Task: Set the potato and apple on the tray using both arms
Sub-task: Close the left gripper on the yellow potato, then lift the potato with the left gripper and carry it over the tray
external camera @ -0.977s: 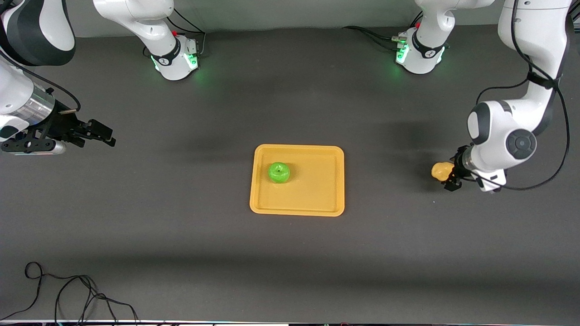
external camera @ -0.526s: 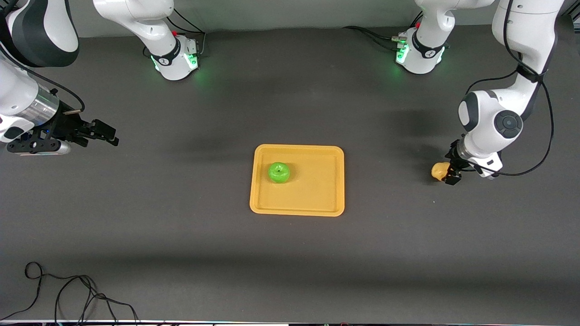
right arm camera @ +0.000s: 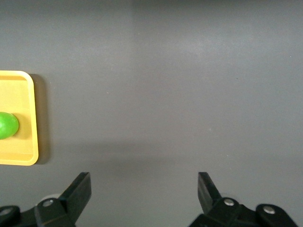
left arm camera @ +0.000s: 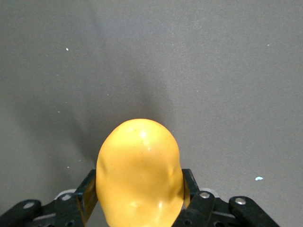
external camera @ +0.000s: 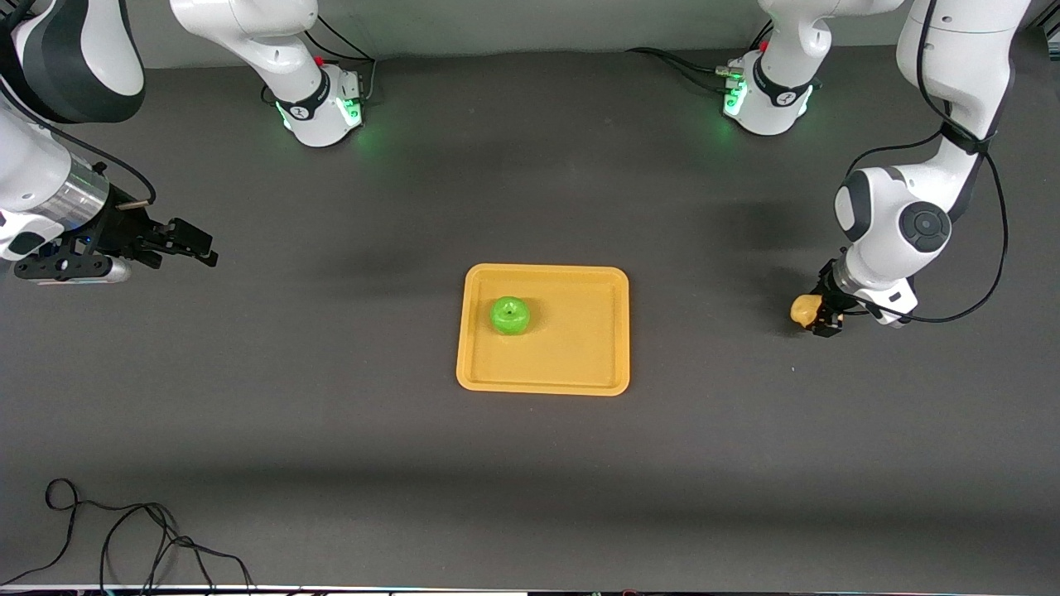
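Observation:
The green apple [external camera: 510, 315] lies on the yellow-orange tray [external camera: 580, 339] in the middle of the table, in the tray's half toward the right arm's end. Both also show in the right wrist view: the tray [right arm camera: 21, 146] and the apple [right arm camera: 6, 125]. My left gripper [external camera: 816, 314] is shut on the yellow-tan potato [external camera: 802, 309], low at the table toward the left arm's end, well apart from the tray. In the left wrist view the potato [left arm camera: 138, 175] fills the gap between the fingers [left arm camera: 190, 182]. My right gripper [external camera: 199, 248] is open and empty over bare table at the right arm's end [right arm camera: 144, 182].
The table is a dark grey mat. The two arm bases [external camera: 323, 112] [external camera: 766, 103] with green lights stand along the edge farthest from the front camera. A loose black cable [external camera: 124, 538] lies at the near corner toward the right arm's end.
The left arm's wrist has swung toward the bases with the gripper staying around the potato, which shifted slightly. The right gripper has hardly moved. The apple and tray are unmoved.

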Robot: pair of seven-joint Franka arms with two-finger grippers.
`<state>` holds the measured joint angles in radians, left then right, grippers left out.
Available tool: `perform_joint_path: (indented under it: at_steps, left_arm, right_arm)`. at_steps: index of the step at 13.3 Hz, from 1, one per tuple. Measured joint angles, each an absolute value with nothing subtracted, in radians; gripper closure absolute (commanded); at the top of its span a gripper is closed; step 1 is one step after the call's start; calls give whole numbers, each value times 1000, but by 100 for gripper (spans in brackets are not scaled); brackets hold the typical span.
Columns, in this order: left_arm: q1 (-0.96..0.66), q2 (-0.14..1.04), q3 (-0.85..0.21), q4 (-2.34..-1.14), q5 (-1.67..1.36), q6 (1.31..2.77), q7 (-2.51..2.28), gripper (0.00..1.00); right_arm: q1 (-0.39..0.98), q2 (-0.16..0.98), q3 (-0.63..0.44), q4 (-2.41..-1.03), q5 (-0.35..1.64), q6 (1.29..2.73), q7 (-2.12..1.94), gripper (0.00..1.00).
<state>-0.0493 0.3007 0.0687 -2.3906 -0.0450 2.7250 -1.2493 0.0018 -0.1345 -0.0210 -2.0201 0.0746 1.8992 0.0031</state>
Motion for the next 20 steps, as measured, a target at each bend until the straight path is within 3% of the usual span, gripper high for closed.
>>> perform_joint_path:
  at_steps: [3,6,9,12,16,20]
  left_arm:
    - [-54,296,62,-2350,-41,2700,-1224,93]
    - [-58,265,55,-2218,-39,2470,-1031,97]
    - [-69,250,9,-2067,-39,2267,-802,97]
    - [-80,262,-41,-1971,-39,2162,-605,100]
    - [-108,302,-111,-1870,-39,2126,-499,100]
    - [-281,378,-128,-1791,-39,2122,-502,100]
  right_arm:
    - [2,-135,-21,-2020,75,1899,3,0]
    - [7,-135,-21,-2020,75,1902,3,0]
    - [10,-136,-21,-2018,74,1910,3,0]
    - [13,-136,-20,-2017,74,1917,3,0]
    - [16,-136,-14,-2017,74,1923,3,0]
    - [16,-136,-13,-2017,74,1923,3,0]
